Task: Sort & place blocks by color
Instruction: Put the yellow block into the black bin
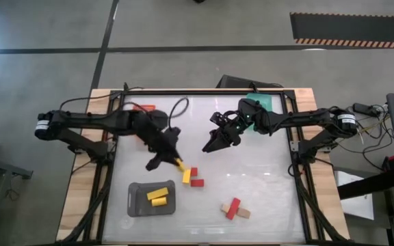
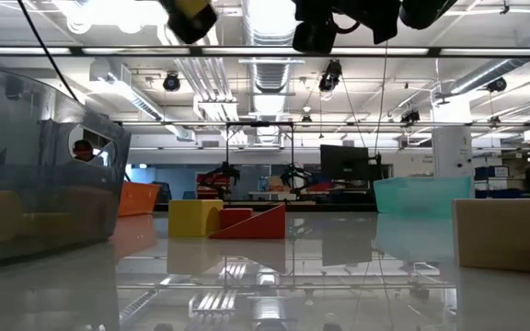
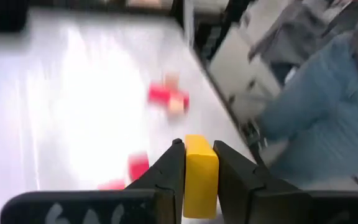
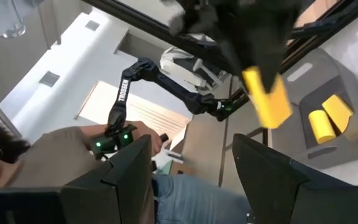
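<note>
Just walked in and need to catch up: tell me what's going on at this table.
The robot is sorting blocks by colour. The left gripper holds a yellow block between its fingers, lifted above the table near the grey tray, which already holds two yellow blocks. The right gripper hangs open and empty over the middle of the table. Red blocks and tan blocks lie loose on the table.

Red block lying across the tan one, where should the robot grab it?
Probably from above, pinching the red block across its narrow width near one end, where its long sides stick out clear of the tan block. The open right gripper is free; the left gripper holds a yellow block.
</note>
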Controlling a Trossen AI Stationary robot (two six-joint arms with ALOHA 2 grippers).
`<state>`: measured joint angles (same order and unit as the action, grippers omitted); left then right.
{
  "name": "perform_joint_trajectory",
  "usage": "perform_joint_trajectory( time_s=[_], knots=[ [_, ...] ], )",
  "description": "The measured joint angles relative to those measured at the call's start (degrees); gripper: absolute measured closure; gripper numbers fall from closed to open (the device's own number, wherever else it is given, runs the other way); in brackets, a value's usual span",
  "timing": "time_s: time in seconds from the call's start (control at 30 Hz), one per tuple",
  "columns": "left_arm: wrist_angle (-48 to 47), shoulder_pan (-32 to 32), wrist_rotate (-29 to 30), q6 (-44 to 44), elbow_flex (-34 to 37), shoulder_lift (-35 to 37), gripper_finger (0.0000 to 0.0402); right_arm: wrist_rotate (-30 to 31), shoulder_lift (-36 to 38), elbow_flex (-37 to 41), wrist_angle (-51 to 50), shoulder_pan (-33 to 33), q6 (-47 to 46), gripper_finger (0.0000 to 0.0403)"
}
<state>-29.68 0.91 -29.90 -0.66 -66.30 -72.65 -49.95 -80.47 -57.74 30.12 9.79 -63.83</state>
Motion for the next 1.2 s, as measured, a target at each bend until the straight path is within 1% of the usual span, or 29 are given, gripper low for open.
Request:
perform_joint_trajectory(
  time_s=[0.07,0.23,0.37,0.47,0.6,0.67,0.8,0.93,1.03,1.13,1.2],
  knots=[
    [-6.41,-1.52,1.37,-1.23,0.06,0.4,0.0351,-0.01,0.07,0.0,0.03,0.02,0.48,0.0188],
    [-18.81,-7.43,7.19,-6.66,0.09,0.51,0.035,0.0,0.09,0.0,0.02,0.01,1.39,0.0188],
    [-24.7,-13.72,11.75,-11.61,0.11,0.53,0.035,0.02,0.09,0.0,-0.01,0.01,2.15,0.0188],
    [-26.76,-18.71,15.5,-15.99,0.13,0.53,0.0349,0.45,0.09,0.0,-0.01,0.01,2.63,0.0188],
    [-26.82,-24.97,21.9,-22.46,0.94,0.43,0.0349,0.46,0.09,0.0,-0.03,0.01,3.88,0.0188],
    [-26.67,-27.55,24.09,-26.1,1.99,0.38,0.0349,0.48,0.09,0.0,-0.03,0.01,3.99,0.0188],
    [-24.37,-31.83,24.73,-33.07,5.39,0.36,0.0349,0.5,0.09,0.0,-0.03,0.01,4.53,0.0188],
    [-19.09,-35.3,26.19,-37.49,9.13,0.36,0.0349,0.5,0.09,0.0,-0.03,0.01,4.61,0.0188],
    [-17.42,-36.78,27.68,-39.91,11.51,0.07,0.0348,0.5,-0.13,0.0,-0.01,0.01,4.61,0.0188],
    [-17.38,-37.81,27.78,-42.51,13.67,-0.45,0.0348,0.54,-0.4,0.0,-0.12,-0.01,4.78,0.0188],
    [-17.1,-38.19,27.84,-42.52,14.24,-1.13,0.0348,0.54,-0.44,0.0,-0.12,0.01,4.85,0.0188]
  ],
)
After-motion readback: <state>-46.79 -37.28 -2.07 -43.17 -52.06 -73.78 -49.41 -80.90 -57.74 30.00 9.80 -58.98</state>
